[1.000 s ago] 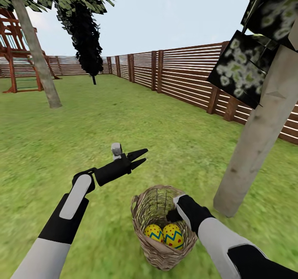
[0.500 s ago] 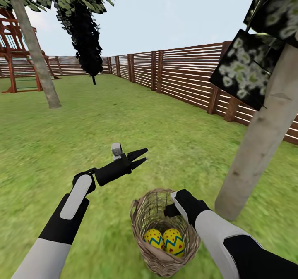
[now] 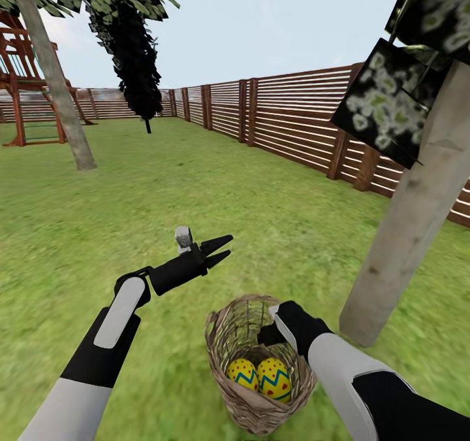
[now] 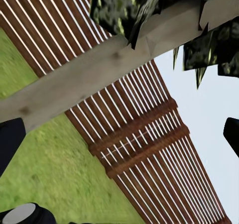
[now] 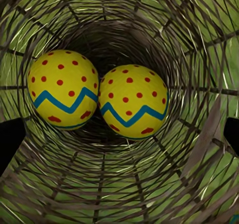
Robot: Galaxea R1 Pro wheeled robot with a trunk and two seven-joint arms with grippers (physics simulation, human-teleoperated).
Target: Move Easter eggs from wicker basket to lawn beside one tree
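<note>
The lawn [image 3: 196,186] is seen spreading across the garden as a broad green ground, bounded at the back and along the robot's right by a brown horizontal-slat fence [image 3: 287,124]. A pale grey-beige tree [image 3: 411,219] is rooted in the grass at the right, its trunk leaning slightly and dark mottled leaf panels hanging from it; the same trunk [image 4: 99,69] is crossed by the left wrist view in front of the fence slats. A second pale trunk [image 3: 55,81] is seen far off at the left, with a red playhouse [image 3: 23,88] behind it and a black conifer-like tree [image 3: 137,62] near the back fence.

The wicker basket [image 3: 225,336] is placed on the grass just beside the base of the near tree, directly in front of the robot. Its woven wall [image 5: 119,184] is seen from inside in the right wrist view. Two Easter eggs [image 3: 274,379] lie touching side by side at its bottom, one [image 5: 62,89] and the other [image 5: 133,100] both yellow with a blue zigzag band and red dots.

The right gripper [image 3: 271,333] is lowered into the basket's mouth, above the eggs; its jaws are set apart, with nothing between them. The left gripper [image 3: 220,250] is held over open grass, away from the basket, its jaws wide open and empty.
</note>
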